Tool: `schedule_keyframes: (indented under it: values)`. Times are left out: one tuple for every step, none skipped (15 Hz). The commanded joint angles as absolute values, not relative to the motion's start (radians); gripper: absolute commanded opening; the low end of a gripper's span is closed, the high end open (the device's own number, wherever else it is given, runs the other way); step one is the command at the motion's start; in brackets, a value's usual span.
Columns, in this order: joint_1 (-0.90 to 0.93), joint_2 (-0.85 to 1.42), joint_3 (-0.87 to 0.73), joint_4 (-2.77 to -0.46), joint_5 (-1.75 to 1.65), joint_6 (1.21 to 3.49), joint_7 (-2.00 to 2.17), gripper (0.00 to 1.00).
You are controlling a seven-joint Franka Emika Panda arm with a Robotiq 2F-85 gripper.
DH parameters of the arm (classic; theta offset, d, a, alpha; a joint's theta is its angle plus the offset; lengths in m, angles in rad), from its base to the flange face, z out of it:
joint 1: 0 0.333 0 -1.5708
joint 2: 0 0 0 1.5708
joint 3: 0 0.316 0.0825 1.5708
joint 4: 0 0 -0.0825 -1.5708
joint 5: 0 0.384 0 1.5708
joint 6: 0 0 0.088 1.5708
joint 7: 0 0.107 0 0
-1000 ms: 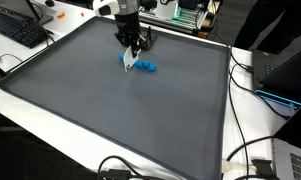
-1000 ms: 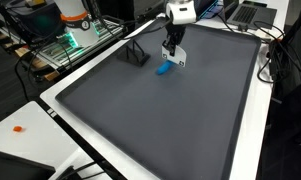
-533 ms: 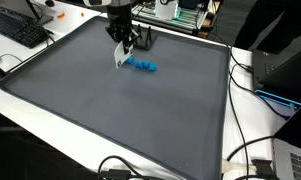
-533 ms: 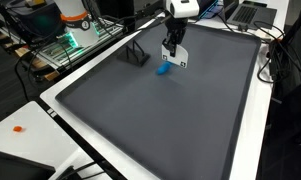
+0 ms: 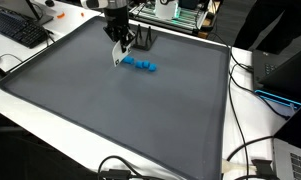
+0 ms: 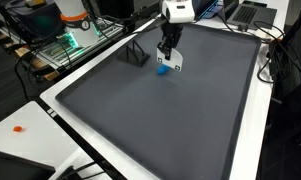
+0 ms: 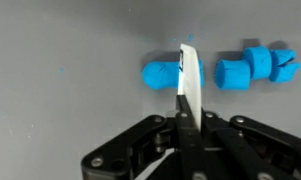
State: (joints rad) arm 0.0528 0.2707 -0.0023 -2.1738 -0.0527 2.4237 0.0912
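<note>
My gripper (image 5: 118,52) is shut on a thin white flat piece (image 7: 190,78) that hangs down from the jaws (image 7: 190,118). It hovers low over a dark grey mat (image 5: 110,110), at one end of a short row of blue pieces (image 5: 143,65). In the wrist view, one blue piece (image 7: 160,75) lies partly behind the white piece, and other blue pieces (image 7: 255,68) lie to its right. In an exterior view the gripper (image 6: 167,52) stands just above a blue piece (image 6: 162,69).
A small black stand (image 6: 138,55) sits on the mat near the gripper, also visible in the other exterior view (image 5: 143,40). The mat lies on a white table (image 5: 50,125). A keyboard (image 5: 18,28), cables (image 5: 252,150) and lab equipment (image 6: 70,35) surround it.
The gripper has moved sideways along the row of blue pieces with the white piece in it, from over the row to its end. The blue pieces have not moved.
</note>
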Motion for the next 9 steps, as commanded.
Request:
schedule_keyframes:
  values:
    - [0.044,0.286,0.0,-2.182,-0.053,2.41,0.072,0.01]
    - [0.043,0.293,0.002,-2.183,-0.049,2.41,0.068,0.01]
    - [0.043,0.299,0.002,-2.185,-0.05,2.414,0.066,0.01]
    - [0.043,0.303,0.001,-2.187,-0.053,2.417,0.065,0.01]
    - [0.044,0.307,0.0,-2.189,-0.056,2.421,0.063,0.01]
    - [0.042,0.312,0.002,-2.193,-0.051,2.426,0.056,0.01]
    - [0.042,0.316,0.002,-2.197,-0.051,2.431,0.053,0.01]
    - [0.041,0.32,0.002,-2.203,-0.049,2.439,0.05,0.01]
    - [0.041,0.323,0.002,-2.207,-0.049,2.443,0.053,0.01]
